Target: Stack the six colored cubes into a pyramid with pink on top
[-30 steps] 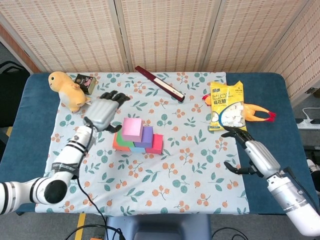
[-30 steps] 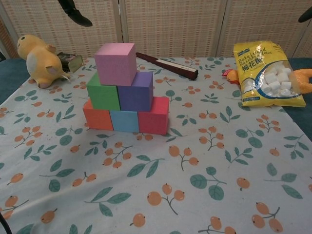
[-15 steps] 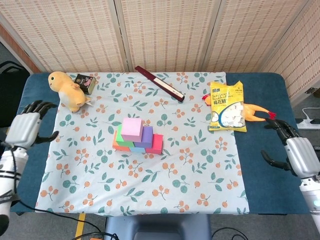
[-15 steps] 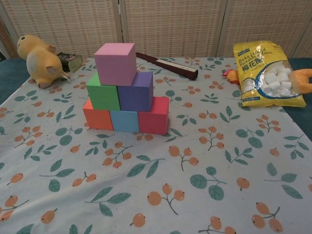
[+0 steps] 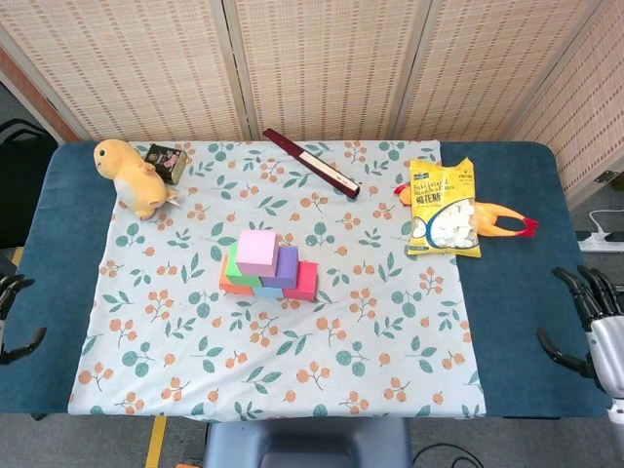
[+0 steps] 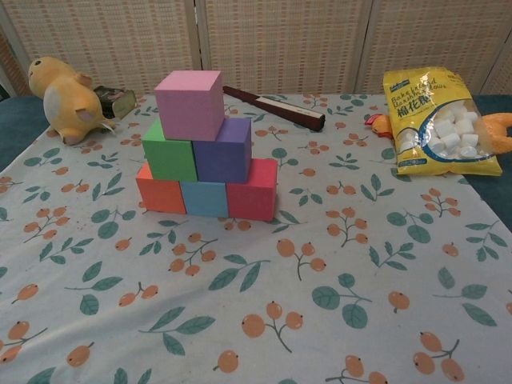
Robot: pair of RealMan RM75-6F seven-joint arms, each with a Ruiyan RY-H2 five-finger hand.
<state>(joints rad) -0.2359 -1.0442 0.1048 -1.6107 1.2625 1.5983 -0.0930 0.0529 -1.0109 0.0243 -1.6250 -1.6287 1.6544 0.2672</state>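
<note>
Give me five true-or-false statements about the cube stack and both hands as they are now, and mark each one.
1. The pink cube sits on top of the pyramid. True.
2. The bottom row, seen from the chest view, runs orange cube, light blue cube, red cube. True.
3. The left hand holds the green cube. False: it is at the table's left edge, holding nothing; the green cube is in the middle row beside the purple cube.
4. The marshmallow bag lies against the pyramid. False: it lies far to the right, apart.
5. The right hand is off the floral cloth. True.
</note>
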